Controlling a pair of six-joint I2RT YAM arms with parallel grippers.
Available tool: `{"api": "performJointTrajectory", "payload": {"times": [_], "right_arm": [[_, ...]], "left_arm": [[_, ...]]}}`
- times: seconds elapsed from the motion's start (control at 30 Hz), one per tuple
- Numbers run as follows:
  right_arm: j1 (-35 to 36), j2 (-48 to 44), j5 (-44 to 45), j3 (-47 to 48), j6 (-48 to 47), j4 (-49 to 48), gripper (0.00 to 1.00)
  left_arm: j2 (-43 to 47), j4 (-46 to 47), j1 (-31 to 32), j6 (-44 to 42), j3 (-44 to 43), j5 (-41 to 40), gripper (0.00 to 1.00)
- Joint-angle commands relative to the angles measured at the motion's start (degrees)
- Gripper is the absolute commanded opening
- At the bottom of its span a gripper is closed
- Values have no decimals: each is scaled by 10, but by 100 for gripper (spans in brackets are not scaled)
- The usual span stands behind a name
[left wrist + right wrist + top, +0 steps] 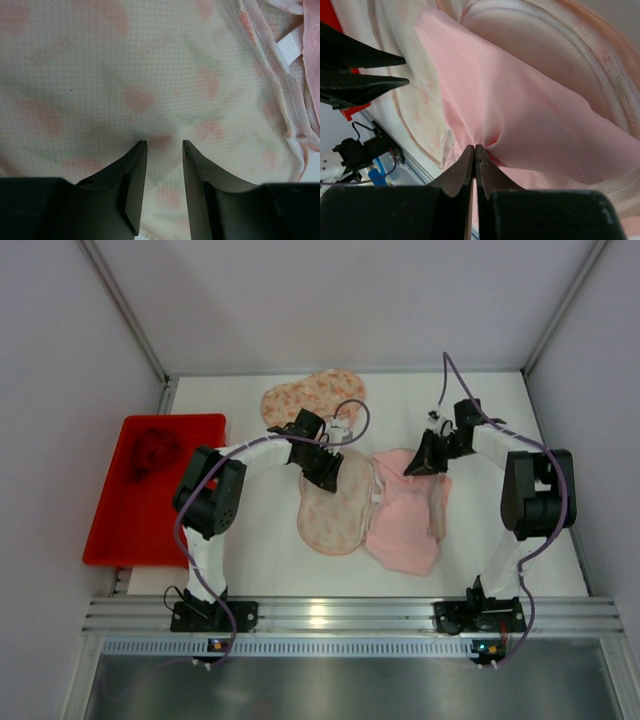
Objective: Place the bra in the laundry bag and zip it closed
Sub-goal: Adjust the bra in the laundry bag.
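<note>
Bra (530,115) fabric pinched by right gripper (474,146); left gripper (164,142) (jaws parted) over laundry bag (150,65), opening indiscernible.

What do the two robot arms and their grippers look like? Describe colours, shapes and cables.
The left arm and right arm have white links between bulky black joints, each trailing a loose purple cable. The left gripper and right gripper have matte black, tapering fingers.

I've got a white table (262,558) with a red tray (112,538) at its left edge. Mid-table lie the floral mesh laundry bag (335,508) and the pink bra (405,530), touching (a second floral piece (305,395) sits behind them).
</note>
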State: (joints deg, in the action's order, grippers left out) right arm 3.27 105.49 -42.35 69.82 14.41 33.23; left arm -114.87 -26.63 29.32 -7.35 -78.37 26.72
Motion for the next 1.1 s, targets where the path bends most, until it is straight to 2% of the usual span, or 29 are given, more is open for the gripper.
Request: {"api": "performJointTrajectory", "payload": {"times": [0.0, 0.27, 0.3, 0.33, 0.4, 0.43, 0.53, 0.7, 0.8, 0.83, 0.9, 0.93, 1.07], "right_arm": [[3, -29, -4, -13, -47, 32, 0], [5, -40, 17, -17, -77, 42, 1], [4, -42, 18, -14, -80, 41, 5], [5, -43, 24, -12, -83, 44, 17], [8, -45, 30, 0, -90, 56, 26], [8, -43, 32, 2, -93, 60, 33], [10, -44, 32, 4, -98, 82, 40], [12, -77, 33, -35, -98, 91, 48], [12, -96, 43, -37, -109, 110, 55], [13, -100, 51, -36, -114, 120, 57], [13, -113, 58, -31, -117, 132, 60], [12, -115, 63, -29, -120, 137, 61], [12, -127, 74, -21, -136, 171, 62]], "left_arm": [[21, -4, -7, 14, 13, 12, 40], [23, -4, -8, 12, 19, -1, 40], [24, -4, -8, 14, 21, -1, 40], [29, -4, -8, 13, 22, 4, 40], [42, -3, -9, 2, 29, 44, 42], [65, 4, -9, -12, 34, 59, 42], [129, 12, -7, -69, 57, 94, 43], [221, 12, 15, -192, 96, 77, 43], [284, 0, 70, -307, 134, 32, 43], [311, -1, 115, -364, 168, 19, 43], [334, -2, 166, -417, 203, 1, 42], [346, -2, 217, -462, 226, -13, 42], [330, -1, 332, -541, 241, -40, 40]]}}
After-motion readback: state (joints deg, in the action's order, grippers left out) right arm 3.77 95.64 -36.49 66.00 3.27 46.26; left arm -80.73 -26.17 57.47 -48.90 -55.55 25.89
